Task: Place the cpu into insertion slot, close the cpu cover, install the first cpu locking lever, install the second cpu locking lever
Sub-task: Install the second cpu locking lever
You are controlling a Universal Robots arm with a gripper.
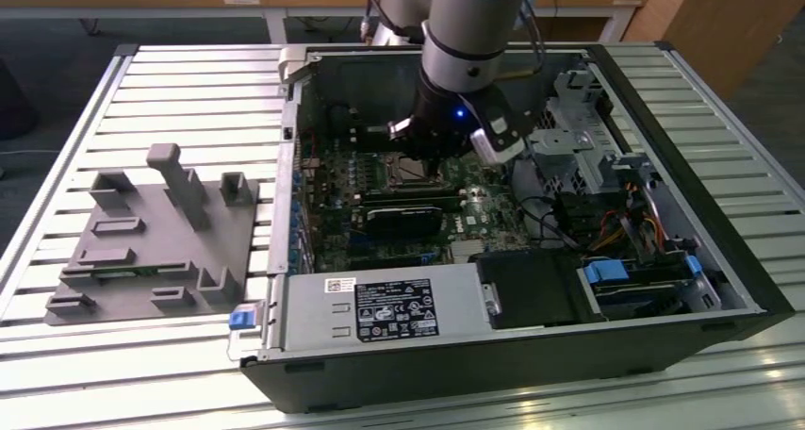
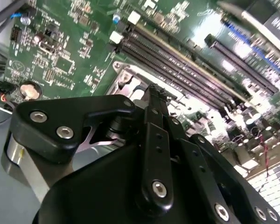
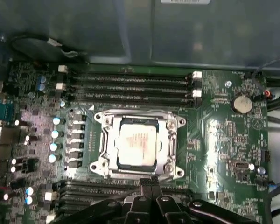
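Fingers pressed together, the black hand point(image 3: 151, 184) hovers at the socket's edge; the small silvery square cpu point(image 3: 136, 145) already sits in the metal-rimmed insertion slot point(image 3: 101, 165), silvery frame cover point(image 3: 170, 140) down around it.

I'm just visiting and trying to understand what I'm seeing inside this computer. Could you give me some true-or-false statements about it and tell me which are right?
1. The cpu sits in the insertion slot. True.
2. The cpu cover stands raised upright. False: it lies flat around the chip.
3. The gripper holds the chip in the air. False: its fingers are together beside the socket.
4. Long black memory slots run alongside the socket. True.
5. The grey fixture lies inside the computer case. False: it lies outside, on the exterior view's left.
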